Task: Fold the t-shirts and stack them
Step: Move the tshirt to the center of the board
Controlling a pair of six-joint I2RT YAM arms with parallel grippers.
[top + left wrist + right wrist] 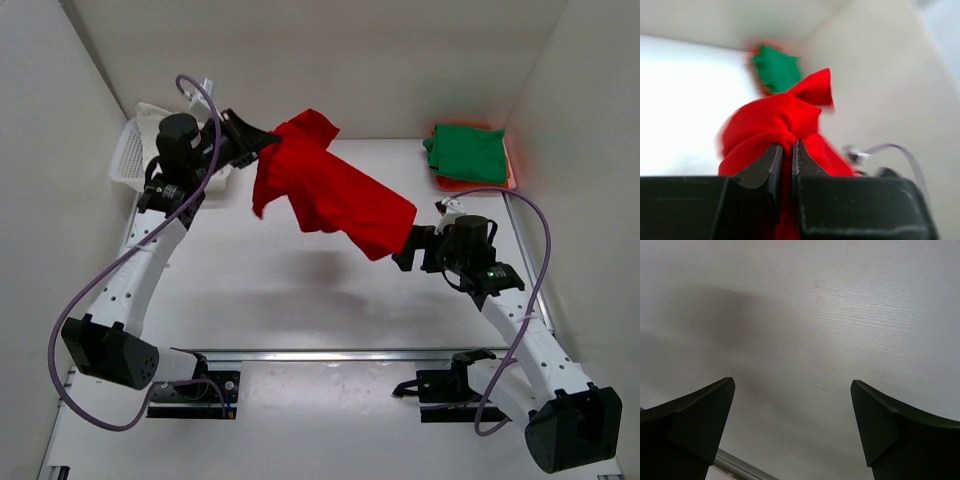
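Observation:
My left gripper (262, 148) is shut on a bunched edge of the bright red t-shirt (335, 195) and holds it in the air above the back left of the table. The shirt hangs stretched down to the right, and its low end lies close to my right gripper (408, 250). In the left wrist view the jaws (787, 146) pinch red cloth (775, 120). My right gripper (792, 381) is open and empty, with only bare table between its fingers. The green t-shirt (466, 150) lies folded on the orange one (508, 180) at the back right corner, and it also shows blurred in the left wrist view (776, 70).
A white basket (128, 155) stands at the back left behind the left arm. White walls close the table on the left, back and right. A metal rail (330, 353) runs along the near edge between the arm bases.

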